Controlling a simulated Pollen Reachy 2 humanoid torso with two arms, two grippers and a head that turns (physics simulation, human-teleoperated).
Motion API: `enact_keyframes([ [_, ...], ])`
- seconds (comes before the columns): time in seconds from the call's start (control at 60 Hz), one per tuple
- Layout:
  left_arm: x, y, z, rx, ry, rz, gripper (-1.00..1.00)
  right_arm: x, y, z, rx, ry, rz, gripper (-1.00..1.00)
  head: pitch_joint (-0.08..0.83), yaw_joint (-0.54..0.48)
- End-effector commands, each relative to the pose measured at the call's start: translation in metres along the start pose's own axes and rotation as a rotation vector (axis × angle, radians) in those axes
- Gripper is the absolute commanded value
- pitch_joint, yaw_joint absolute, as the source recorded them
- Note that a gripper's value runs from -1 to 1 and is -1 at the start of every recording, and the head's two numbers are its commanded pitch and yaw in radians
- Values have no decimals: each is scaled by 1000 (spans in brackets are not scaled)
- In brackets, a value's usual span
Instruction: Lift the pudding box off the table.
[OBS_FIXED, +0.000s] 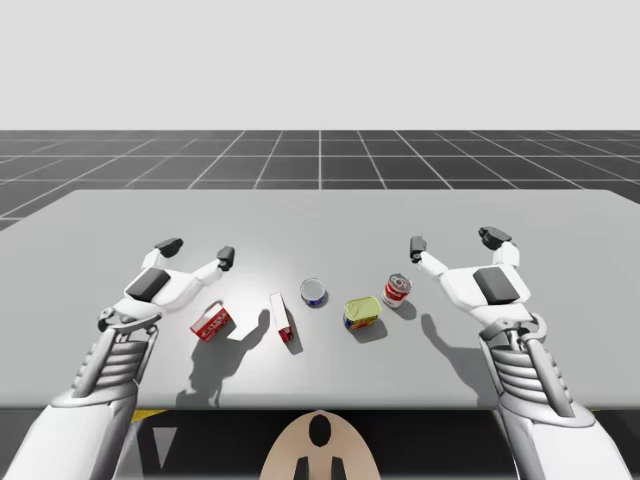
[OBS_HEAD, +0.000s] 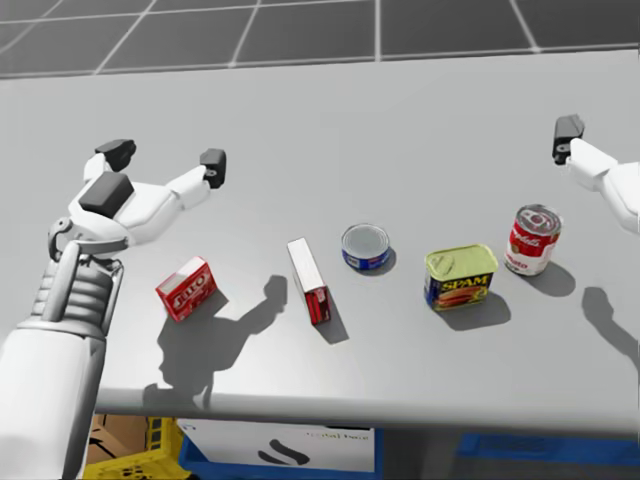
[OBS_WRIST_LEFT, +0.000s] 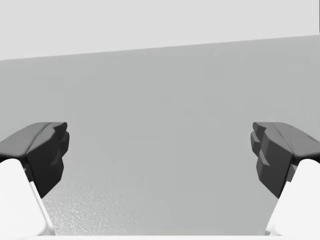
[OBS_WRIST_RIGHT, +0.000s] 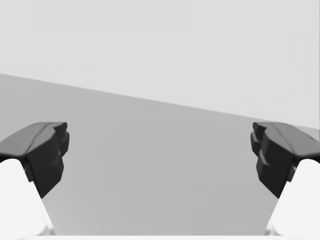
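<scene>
Closest to the lens, two white ribbed forearms coming in from the lower edge of the high view, one at each side. Left gripper (OBS_FIXED: 197, 250) hovering over the left part of the table, dark fingers (OBS_WRIST_LEFT: 45, 155) spread wide, bare tabletop between them. Right gripper (OBS_FIXED: 455, 242) over the right part, fingers (OBS_WRIST_RIGHT: 277, 155) spread just as wide, holding nothing.

Wide, pale grey, matte rectangular table (OBS_FIXED: 320, 215). Slim white-and-red pudding box (OBS_FIXED: 282, 318) standing on a long narrow edge near the front edge, left of centre, between the two grippers, nearer the left one and touched by neither. Beside it on the left, apart from it, a small red cardboard box (OBS_FIXED: 211, 321) set at an angle. To its right, a row of three:
- low round blue tin with a silver lid (OBS_FIXED: 313, 292)
- rectangular blue tin with a yellow top (OBS_FIXED: 362, 313)
- upright red-and-white can (OBS_FIXED: 396, 290), near the right gripper.

Soft shadows of both arms on the tabletop. Beyond the far edge, a dark floor with pale grid lines (OBS_FIXED: 320, 155) under a blank light grey backdrop. Below the front edge, in the head view, a yellow crate (OBS_HEAD: 130, 455) and a blue bin (OBS_HEAD: 450, 455).
</scene>
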Motion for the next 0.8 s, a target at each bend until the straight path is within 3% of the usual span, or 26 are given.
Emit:
enact_keyframes([
  [0.017,0,-3,0,-8,2,-7,-1000,1,0,1,-1,-5,2,-1000,683,149],
  [0.267,4,-6,4,-30,7,0,-1000,1,0,1,-4,-4,3,-1000,699,160],
  [0.333,11,-10,10,-87,65,-1,-1000,-1,-1,0,-9,3,4,-1000,697,156],
  [0.383,17,-14,18,-121,87,-47,-1000,-4,-2,-1,-13,5,7,-1000,696,156],
  [0.45,26,-18,27,-200,137,-50,-1000,-6,-2,-3,-19,10,15,-1000,698,156],
  [0.55,33,-23,41,-350,224,-93,-1000,-7,-2,-3,-21,12,17,-1000,704,165],
  [0.633,32,-27,51,-472,295,-134,-1000,-8,-3,-4,-22,11,16,-1000,708,169],
  [0.8,23,-34,61,-646,393,-167,-1000,-9,-2,-5,-21,13,20,-1000,715,175],
])
